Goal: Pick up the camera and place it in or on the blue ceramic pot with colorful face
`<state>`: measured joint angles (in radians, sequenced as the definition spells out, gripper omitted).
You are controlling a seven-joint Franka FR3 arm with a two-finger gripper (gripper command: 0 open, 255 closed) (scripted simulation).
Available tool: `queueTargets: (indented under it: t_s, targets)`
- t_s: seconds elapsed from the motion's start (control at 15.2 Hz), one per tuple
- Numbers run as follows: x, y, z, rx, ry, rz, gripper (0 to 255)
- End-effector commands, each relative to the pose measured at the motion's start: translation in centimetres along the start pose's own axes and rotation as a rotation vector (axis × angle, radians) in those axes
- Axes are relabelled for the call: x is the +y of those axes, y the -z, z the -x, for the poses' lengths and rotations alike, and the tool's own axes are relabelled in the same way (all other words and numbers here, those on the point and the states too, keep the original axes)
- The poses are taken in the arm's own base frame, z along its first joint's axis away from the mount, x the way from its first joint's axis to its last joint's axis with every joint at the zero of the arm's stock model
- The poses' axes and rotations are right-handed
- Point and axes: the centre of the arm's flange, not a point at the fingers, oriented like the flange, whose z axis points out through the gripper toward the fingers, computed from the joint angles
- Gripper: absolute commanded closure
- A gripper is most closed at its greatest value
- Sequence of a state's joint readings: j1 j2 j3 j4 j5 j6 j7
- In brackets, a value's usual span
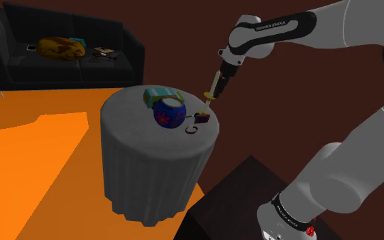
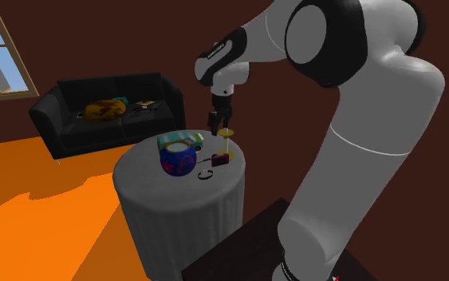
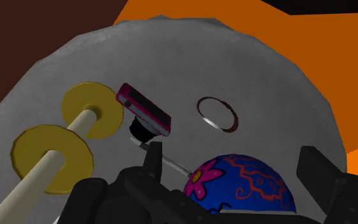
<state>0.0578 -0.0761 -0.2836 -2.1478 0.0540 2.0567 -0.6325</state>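
Note:
The camera (image 1: 203, 117) (image 2: 222, 160) (image 3: 144, 109) is small, pink and dark, and lies on the round grey table (image 1: 149, 160) (image 2: 175, 203) near its edge. The blue pot (image 1: 169, 113) (image 2: 178, 160) (image 3: 241, 184), painted with pink and red shapes, stands upright beside it. My gripper (image 1: 219, 85) (image 2: 214, 121) (image 3: 234, 165) hovers open above the table, higher than the camera and holding nothing. In the wrist view the pot shows between the parted fingers (image 3: 317, 168), untouched.
A yellow rod with two discs (image 1: 209, 96) (image 2: 227, 132) (image 3: 93, 111) stands right by the gripper and camera. A thin ring (image 1: 191, 131) (image 2: 205, 175) (image 3: 217, 114) lies near the table's edge. A teal box (image 1: 160, 94) (image 2: 175, 140) sits behind the pot. A black sofa (image 1: 61, 48) stands farther off.

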Motion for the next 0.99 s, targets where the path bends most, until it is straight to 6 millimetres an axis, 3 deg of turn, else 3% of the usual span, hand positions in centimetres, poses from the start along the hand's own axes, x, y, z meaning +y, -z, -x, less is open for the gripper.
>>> queueTargets:
  t_s: [0.0, 0.92]
  targets:
    - [1.4, -2.1, -1.2, -0.020, 0.033, -0.010, 0]
    - [8.8, -17.9, -9.9, -0.153, 0.247, -0.078, 0]
